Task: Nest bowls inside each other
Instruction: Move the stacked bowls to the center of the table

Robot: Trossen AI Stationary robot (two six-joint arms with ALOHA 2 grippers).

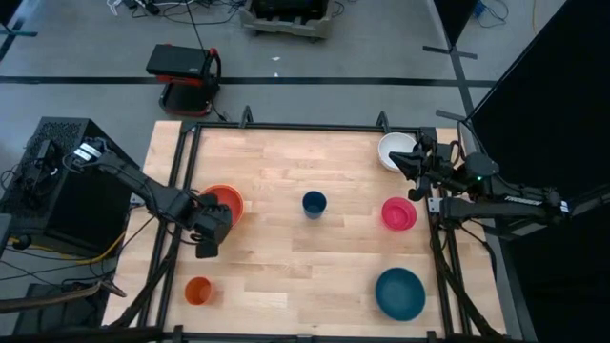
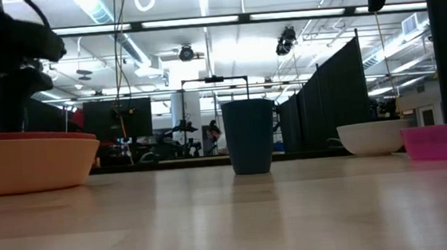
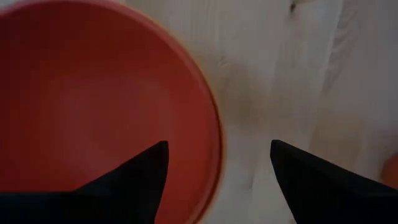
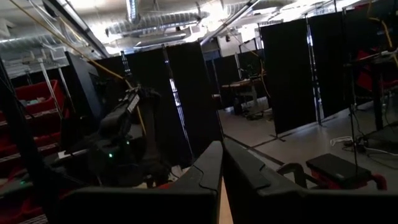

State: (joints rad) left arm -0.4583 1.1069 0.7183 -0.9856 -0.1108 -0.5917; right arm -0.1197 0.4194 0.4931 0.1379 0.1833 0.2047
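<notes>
A red-orange bowl [image 1: 227, 198] sits inside a yellow-orange bowl [image 2: 31, 168] at the table's left; only its rim [image 2: 32, 136] shows in the low view. My left gripper [image 3: 217, 144] hangs open above the stack's near-side rim [image 3: 214, 124], pointing down. One finger [image 3: 140, 180] is over the bowl's inside, the other [image 3: 317, 180] over bare table. My right gripper [image 4: 222, 155] is shut and raised at the far right, by the white bowl [image 1: 391, 151]. The magenta bowl [image 1: 398, 213] and teal bowl [image 1: 399, 292] rest on their bases at the right.
A dark-blue cup [image 1: 315, 203] stands upright at mid-table. A small orange cup [image 1: 198, 291] stands near the front left corner. A black frame [image 1: 286, 126] borders the wooden table. Bare wood lies between the cup and the bowls.
</notes>
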